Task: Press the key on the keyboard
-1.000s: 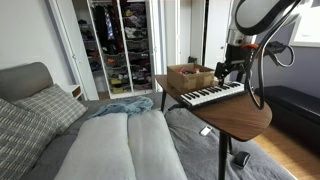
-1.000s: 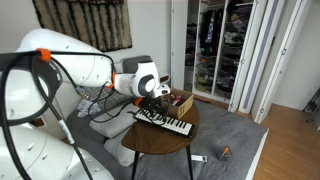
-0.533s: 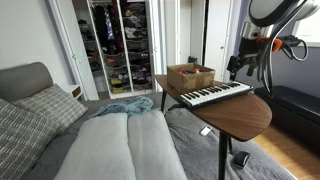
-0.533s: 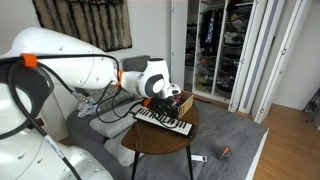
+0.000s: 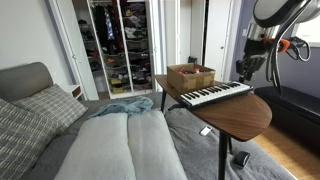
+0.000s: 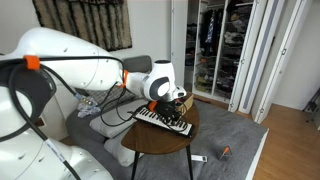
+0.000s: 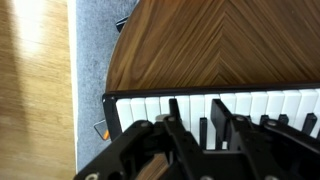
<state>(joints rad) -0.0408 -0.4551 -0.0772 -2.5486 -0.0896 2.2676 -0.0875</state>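
Note:
The keyboard point(image 5: 212, 94) lies across the round wooden table point(image 5: 238, 118), with its white and black keys facing up, and it also shows from the other side point(image 6: 163, 122). My gripper point(image 5: 247, 66) hangs just above the keyboard's far end, beside the brown box point(image 5: 190, 76). In the wrist view the gripper point(image 7: 197, 106) points down over the white keys point(image 7: 262, 106), close to the keyboard's end. Its two dark fingers point(image 7: 175, 112) stand a narrow gap apart with nothing between them. Whether a fingertip touches a key cannot be told.
The brown box point(image 6: 184, 103) sits behind the keyboard on the table point(image 6: 152, 143). A bed with pillows point(image 5: 45, 108) fills the room next to the table, and an open wardrobe point(image 5: 118, 45) stands behind. Below the table edge point(image 7: 112, 60) lie grey carpet and wood floor.
The arm has carried the gripper along the keyboard toward its end, away from the brown box, at the same height.

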